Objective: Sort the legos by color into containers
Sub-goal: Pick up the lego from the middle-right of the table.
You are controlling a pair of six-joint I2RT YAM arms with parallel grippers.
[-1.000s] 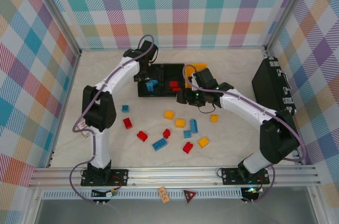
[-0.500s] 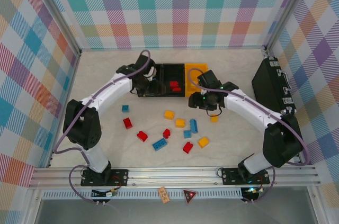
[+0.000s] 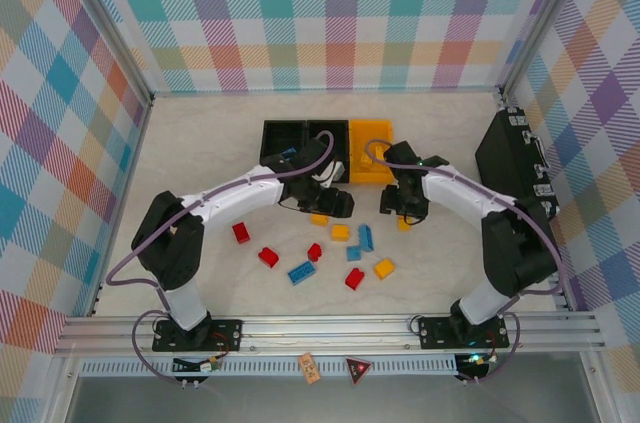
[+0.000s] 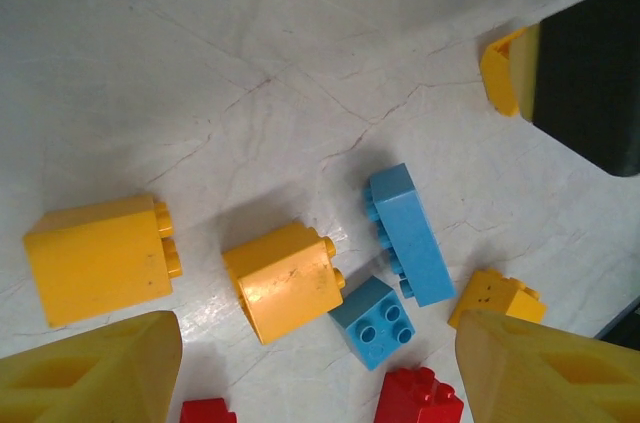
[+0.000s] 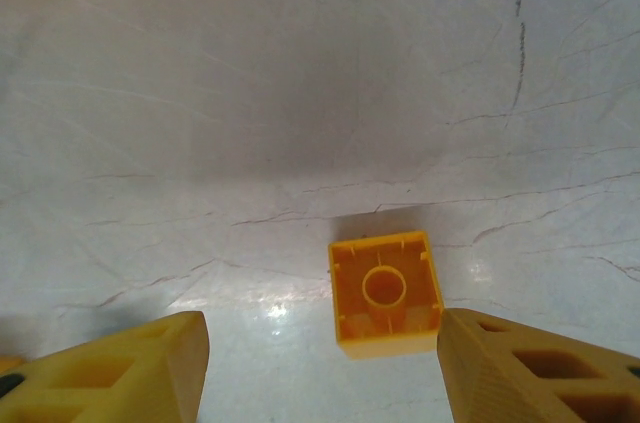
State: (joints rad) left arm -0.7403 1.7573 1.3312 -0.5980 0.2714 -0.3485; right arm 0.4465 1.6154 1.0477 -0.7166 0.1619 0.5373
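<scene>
On glossy veined tabletop (image 5: pixel 300 93), hollow square yellow brick (image 5: pixel 386 293) is framed by wide-spread right gripper (image 5: pixel 318 333); left gripper (image 4: pixel 318 335) likewise spread, empty.

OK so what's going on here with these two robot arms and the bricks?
The arms are sorting lego bricks by colour. Both grippers are open and empty. The left gripper hovers over loose yellow bricks and blue bricks mid-table; the right gripper hovers over an upturned yellow brick. Two black bins and a yellow bin stand behind them, and many bricks lie unsorted on the table.
</scene>
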